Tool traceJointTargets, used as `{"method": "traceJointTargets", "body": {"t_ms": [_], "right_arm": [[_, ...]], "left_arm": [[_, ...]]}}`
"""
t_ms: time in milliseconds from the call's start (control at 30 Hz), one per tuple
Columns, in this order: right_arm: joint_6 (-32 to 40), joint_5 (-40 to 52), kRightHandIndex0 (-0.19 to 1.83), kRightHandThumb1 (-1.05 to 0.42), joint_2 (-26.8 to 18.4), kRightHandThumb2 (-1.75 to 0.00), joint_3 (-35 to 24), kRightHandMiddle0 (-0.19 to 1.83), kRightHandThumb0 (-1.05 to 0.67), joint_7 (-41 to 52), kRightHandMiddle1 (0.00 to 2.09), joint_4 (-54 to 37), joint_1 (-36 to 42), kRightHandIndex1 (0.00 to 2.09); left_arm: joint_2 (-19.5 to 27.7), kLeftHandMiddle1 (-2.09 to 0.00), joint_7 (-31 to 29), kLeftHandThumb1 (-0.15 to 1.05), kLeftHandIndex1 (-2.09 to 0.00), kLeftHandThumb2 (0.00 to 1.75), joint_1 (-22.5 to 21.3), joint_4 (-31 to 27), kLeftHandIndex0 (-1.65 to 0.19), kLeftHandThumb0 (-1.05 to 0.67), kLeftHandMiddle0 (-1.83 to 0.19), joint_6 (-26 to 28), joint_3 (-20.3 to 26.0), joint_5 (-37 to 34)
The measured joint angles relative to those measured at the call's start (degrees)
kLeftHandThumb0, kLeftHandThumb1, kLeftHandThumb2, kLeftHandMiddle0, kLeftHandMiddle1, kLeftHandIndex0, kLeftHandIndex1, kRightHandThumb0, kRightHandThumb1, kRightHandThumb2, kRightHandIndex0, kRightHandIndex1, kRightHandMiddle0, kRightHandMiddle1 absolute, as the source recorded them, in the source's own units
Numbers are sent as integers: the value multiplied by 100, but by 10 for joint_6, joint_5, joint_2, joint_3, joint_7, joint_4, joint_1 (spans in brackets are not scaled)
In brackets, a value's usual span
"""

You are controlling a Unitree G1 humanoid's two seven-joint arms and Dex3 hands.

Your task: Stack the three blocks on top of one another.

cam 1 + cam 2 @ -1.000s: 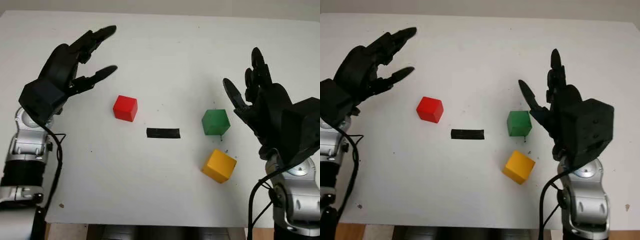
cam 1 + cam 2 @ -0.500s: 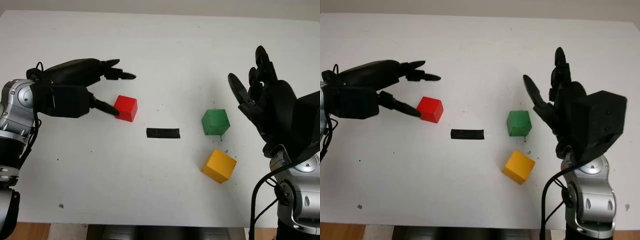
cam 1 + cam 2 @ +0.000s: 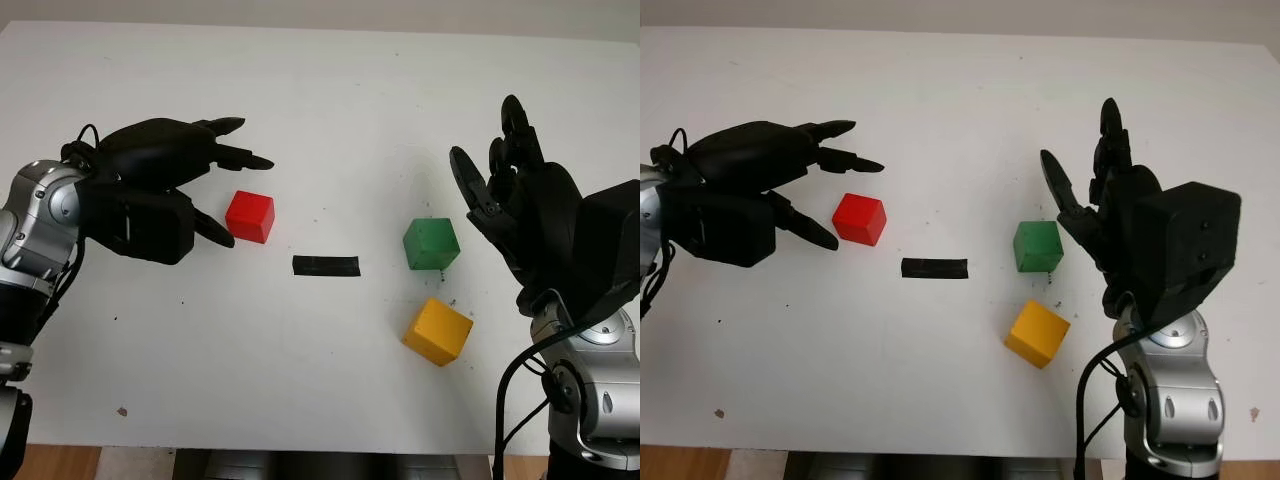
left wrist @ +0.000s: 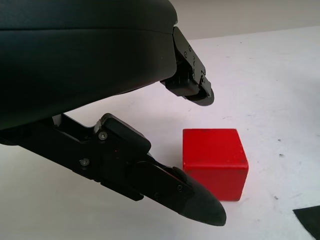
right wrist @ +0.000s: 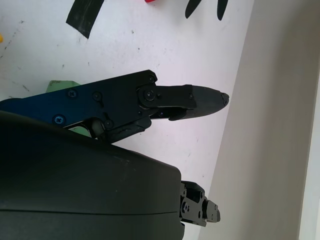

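A red block [image 3: 250, 216] sits on the white table [image 3: 330, 120], left of centre. My left hand [image 3: 232, 195] is open just to its left, fingers reaching past both sides of the block without touching it; the left wrist view shows the red block [image 4: 215, 161] between the fingers [image 4: 192, 201]. A green block [image 3: 431, 244] lies right of centre, with a yellow block [image 3: 437, 331] nearer the front edge. My right hand [image 3: 490, 175] is open, raised just to the right of the green block.
A short strip of black tape [image 3: 326, 266] is stuck to the table between the red and green blocks. The table's front edge [image 3: 300, 448] runs along the bottom of the view.
My left hand swung down from the far left to the red block's side, then edged slightly toward the front. The right hand shifted a little. The blocks have not moved.
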Motion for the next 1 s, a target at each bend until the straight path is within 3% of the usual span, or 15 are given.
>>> {"method": "traceJointTargets", "body": {"t_ms": [367,400,467,500,667,1000], "right_arm": [[0,3,-19,-105,2,-37,-1,-19,-51,0,3,-2,4,0],[0,3,-19,-105,2,-37,-1,-19,-51,-1,3,-3,4,0],[0,3,-19,-105,2,-37,-1,-19,-50,-1,2,-6,4,0],[0,3,-19,-105,2,-37,-1,-19,-50,-1,2,-6,4,0],[-13,-3,-19,-105,2,-36,2,-18,-50,-3,3,-6,7,1],[-31,-6,-19,-105,2,-35,7,-19,-52,-4,4,1,8,1]], "left_arm": [[-4,-7,47,86,-19,6,20,-4,-63,-80,-11,-2,-22,48],[-4,-6,53,87,-31,6,20,-4,-59,-81,-12,-3,-23,52],[-5,-6,65,88,-77,5,22,-4,-37,-82,-13,-6,-25,62],[-5,-6,70,88,-86,5,23,-4,-33,-81,-14,-8,-27,65],[-6,-6,78,88,-107,5,26,-4,-30,-80,-18,-9,-35,79],[-14,-8,98,97,-120,7,28,3,-40,-67,-29,-17,-39,85]]}}
